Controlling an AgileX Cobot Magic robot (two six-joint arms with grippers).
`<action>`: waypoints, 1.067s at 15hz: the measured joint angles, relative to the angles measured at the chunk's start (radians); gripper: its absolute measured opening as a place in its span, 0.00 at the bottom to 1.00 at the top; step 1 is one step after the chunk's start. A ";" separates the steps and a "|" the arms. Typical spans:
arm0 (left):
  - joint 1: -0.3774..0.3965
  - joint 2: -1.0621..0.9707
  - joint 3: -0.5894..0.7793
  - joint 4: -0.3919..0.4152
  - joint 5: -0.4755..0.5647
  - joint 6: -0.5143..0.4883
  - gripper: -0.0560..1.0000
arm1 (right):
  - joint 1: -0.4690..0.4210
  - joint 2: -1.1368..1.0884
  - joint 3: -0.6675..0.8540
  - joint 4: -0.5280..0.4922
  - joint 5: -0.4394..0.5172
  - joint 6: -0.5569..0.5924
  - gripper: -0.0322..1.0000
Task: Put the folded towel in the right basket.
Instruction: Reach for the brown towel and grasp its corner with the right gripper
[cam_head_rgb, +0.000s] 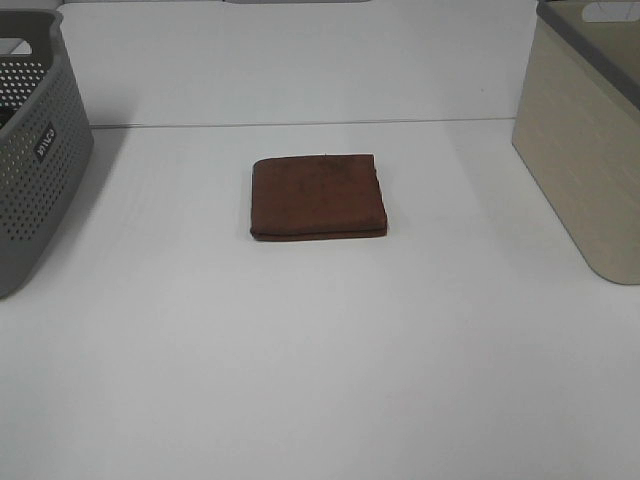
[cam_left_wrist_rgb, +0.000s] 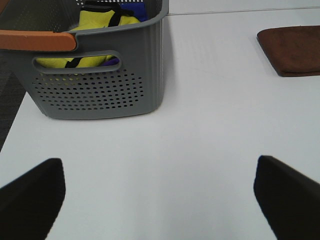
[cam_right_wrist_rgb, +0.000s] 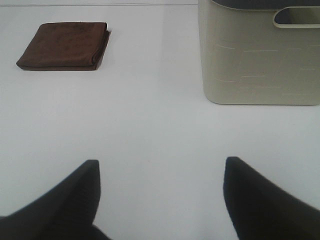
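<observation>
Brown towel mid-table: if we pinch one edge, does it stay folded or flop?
Likely floppy: the towel is soft cloth in stacked layers, so lower layers may droop or unfold. Probably light; lying flat on the table, it won't roll. A push might bunch it.

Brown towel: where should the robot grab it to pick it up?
Probably the towel by its right edge, the side nearest the beige basket, coming down from above with the right gripper. It lies flat and folded, so a jaw must slip under the layers there.
</observation>
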 joint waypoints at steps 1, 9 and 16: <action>0.000 0.000 0.000 0.000 0.000 0.000 0.98 | 0.000 0.000 0.000 0.000 0.000 0.000 0.67; 0.000 0.000 0.000 0.000 0.000 0.000 0.98 | 0.000 0.000 0.000 0.000 0.000 0.000 0.67; 0.000 0.000 0.000 0.000 0.000 0.000 0.98 | 0.000 0.000 0.000 0.000 0.000 0.000 0.67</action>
